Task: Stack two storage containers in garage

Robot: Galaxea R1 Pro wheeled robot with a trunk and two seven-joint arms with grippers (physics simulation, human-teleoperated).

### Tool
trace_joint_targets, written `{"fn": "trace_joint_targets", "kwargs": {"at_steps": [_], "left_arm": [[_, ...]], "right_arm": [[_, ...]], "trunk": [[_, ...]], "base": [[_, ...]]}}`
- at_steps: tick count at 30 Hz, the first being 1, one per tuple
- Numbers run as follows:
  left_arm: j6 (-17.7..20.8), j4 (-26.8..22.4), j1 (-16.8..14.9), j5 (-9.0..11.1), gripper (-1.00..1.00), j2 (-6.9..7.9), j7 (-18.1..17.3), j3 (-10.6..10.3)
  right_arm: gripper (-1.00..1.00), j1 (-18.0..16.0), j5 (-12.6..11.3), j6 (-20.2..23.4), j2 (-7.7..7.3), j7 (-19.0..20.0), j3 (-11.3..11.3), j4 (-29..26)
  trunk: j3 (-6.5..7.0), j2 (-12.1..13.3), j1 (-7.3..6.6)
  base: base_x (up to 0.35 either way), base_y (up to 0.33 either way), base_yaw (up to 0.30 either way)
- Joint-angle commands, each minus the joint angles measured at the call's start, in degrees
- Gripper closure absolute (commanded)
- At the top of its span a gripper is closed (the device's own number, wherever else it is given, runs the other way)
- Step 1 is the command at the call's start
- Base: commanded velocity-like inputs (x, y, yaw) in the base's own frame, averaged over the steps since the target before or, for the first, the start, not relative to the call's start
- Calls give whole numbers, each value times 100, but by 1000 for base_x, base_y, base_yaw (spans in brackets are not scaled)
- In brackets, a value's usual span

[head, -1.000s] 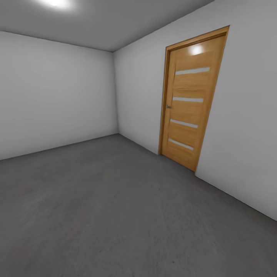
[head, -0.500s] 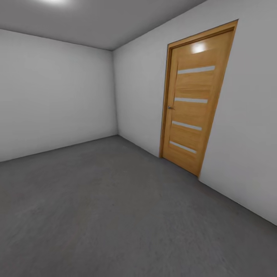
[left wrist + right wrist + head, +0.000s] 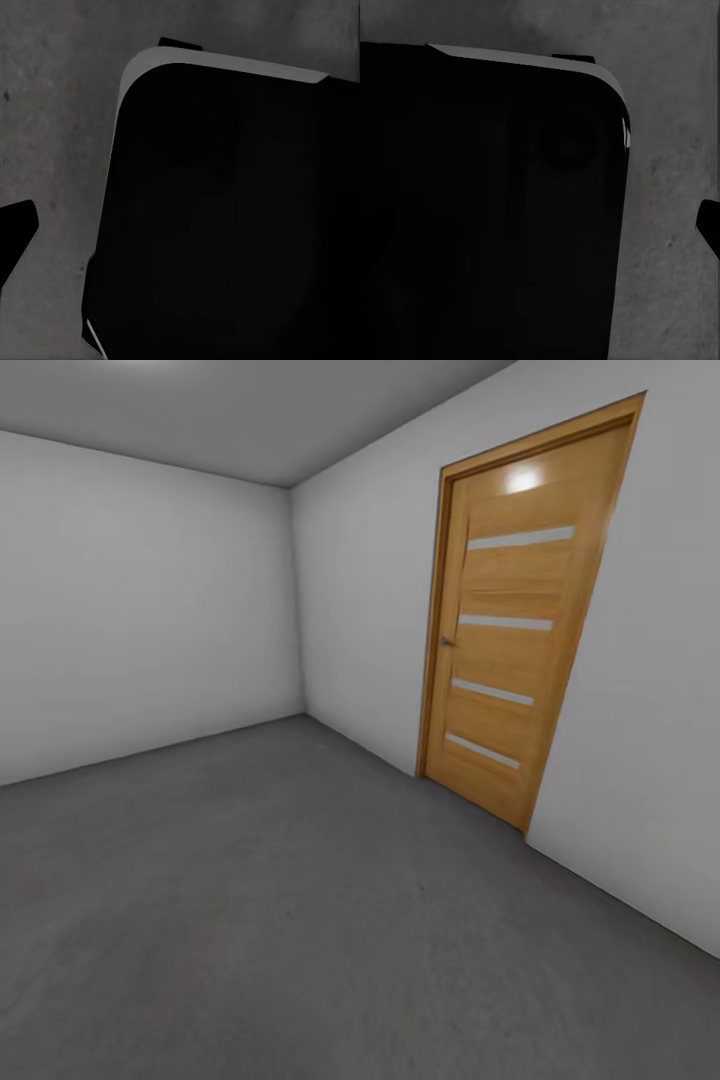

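1. Head view, 9 o'clock: plain grey-white back wall [image 3: 140,600], bare. It meets the side wall in a corner at approx 12 o'clock.
2. The garage [image 3: 300,560] is a bare room w/ a grey ceiling [image 3: 250,410]; a soft light glare sits at its top edge.
3. The floor [image 3: 300,920] runs from 9 through 6 to 4 o'clock: dark grey concrete, rough, faintly speckled.
4. 2–3 o'clock: side wall [image 3: 640,760] w/ one wooden door [image 3: 510,630], shut. Light-brown frame, four pale horizontal strips counted down the panel, small handle [image 3: 447,642] on its left edge.
5. Count: 1 door, 2 walls, 1 floor. Of the task's things, only the room and its floor can be placed.
6. Left wrist view: big black rounded body w/ a pale edge [image 3: 225,225] in front of the same speckled concrete [image 3: 52,112]. One dark tip [image 3: 15,232] pokes in at the frame edge. Left hand state: can't tell.
7. Right wrist view: similar black body [image 3: 487,210], concrete [image 3: 667,172] beside it, small dark tip [image 3: 711,225] at the edge. Right hand state: can't tell either.
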Motion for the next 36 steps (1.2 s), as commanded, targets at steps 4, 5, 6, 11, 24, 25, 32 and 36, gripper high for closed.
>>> {"fn": "trace_joint_targets", "kwargs": {"at_steps": [4,5,6,11,24,25,32,36], "left_arm": [[-13,0,-1,28,-100,0,5,0],[-13,0,-1,27,-100,0,5,0],[-13,0,-1,24,-100,0,7,2],[-11,1,-1,25,-100,0,7,0],[-13,0,-1,29,-100,0,10,-1],[-13,0,-1,29,-100,0,9,-1],[-13,0,-1,29,-100,0,7,-1],[-13,0,-1,29,-100,0,8,-1]], "right_arm": [[-100,-1,30,-22,0,-1,-4,4],[-100,-1,30,-22,0,-1,-4,4],[-100,-1,30,-22,0,-1,-4,4],[-100,-1,30,-22,0,-1,-4,4],[-100,-1,30,-22,0,-1,-4,4],[-100,-1,30,-22,0,-1,-4,4],[-100,-1,30,-22,0,-1,-4,4],[-100,-1,30,-22,0,-1,-4,4]], "trunk": [[-4,-2,3],[-4,-2,3],[-4,-2,3],[-4,-2,3],[-4,-2,3],[-4,-2,3],[-4,-2,3],[-4,-2,3]], "base": [[323,0,0],[323,0,0],[323,0,0],[323,0,0],[323,0,0],[324,0,0],[323,0,0],[323,0,0]]}}
